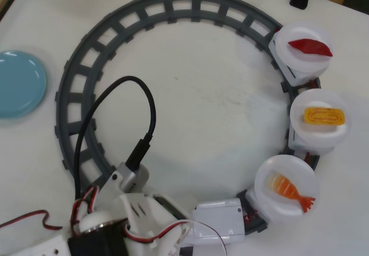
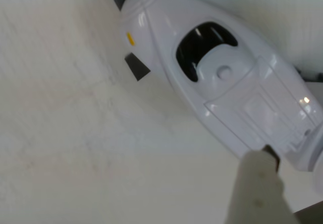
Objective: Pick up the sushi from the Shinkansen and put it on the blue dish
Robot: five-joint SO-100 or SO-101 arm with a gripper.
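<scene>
The sushi (image 1: 286, 187), an orange-and-white shrimp piece, lies on the round white plate of the first car behind the Shinkansen (image 1: 220, 221). In the overhead view the train's nose is tucked under my arm (image 1: 124, 221) at the bottom edge. The wrist view looks straight down on the train's white nose and black windshield (image 2: 204, 45). One pale blurred finger (image 2: 256, 186) rises from the bottom edge beside the train's roof; the other finger is out of sight, so the jaw opening cannot be read. The blue dish (image 1: 17, 83) sits empty at the far left.
A grey circular track (image 1: 86, 66) rings the middle of the white table. Two further cars carry a yellow egg piece (image 1: 324, 116) and a dark-red piece (image 1: 310, 47). A black cable (image 1: 147, 103) loops from my wrist over the track.
</scene>
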